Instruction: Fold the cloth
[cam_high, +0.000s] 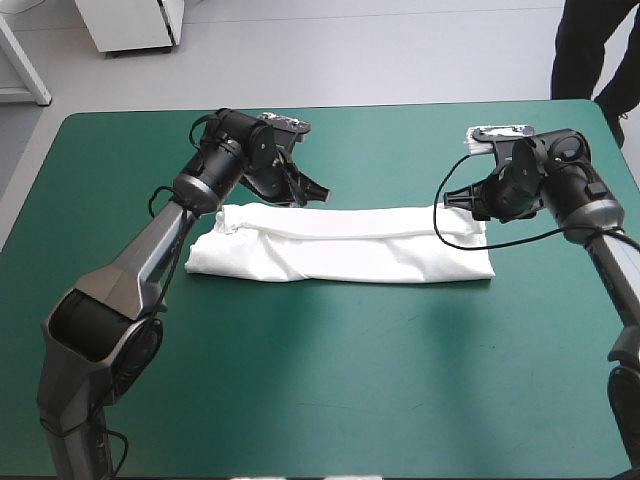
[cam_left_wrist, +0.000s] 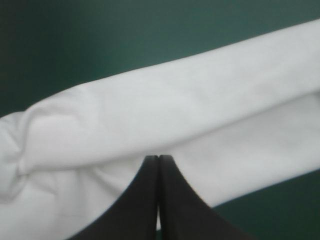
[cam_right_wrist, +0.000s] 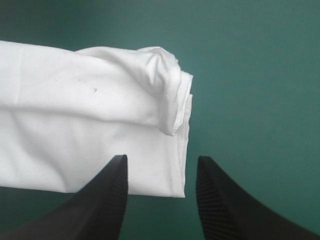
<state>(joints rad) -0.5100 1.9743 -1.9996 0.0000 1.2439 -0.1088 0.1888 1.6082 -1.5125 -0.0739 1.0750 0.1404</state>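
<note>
The white T-shirt (cam_high: 340, 245) lies on the table as a long folded band running left to right, with a rolled fold along its far edge. My left gripper (cam_high: 318, 192) hovers at the far edge of the band's left part, its fingers shut in one point (cam_left_wrist: 158, 157) over the white T-shirt (cam_left_wrist: 150, 115), nothing between them. My right gripper (cam_high: 458, 200) is at the band's right end, open (cam_right_wrist: 161, 167). The bunched right end of the T-shirt (cam_right_wrist: 75, 125) lies just ahead of its fingers, its corner in line with the gap.
The teal-green cover (cam_high: 330, 380) shows as a wide bare stretch between the shirt and the table's near edge, and a narrower strip beyond both grippers toward the far edge (cam_high: 400, 105).
</note>
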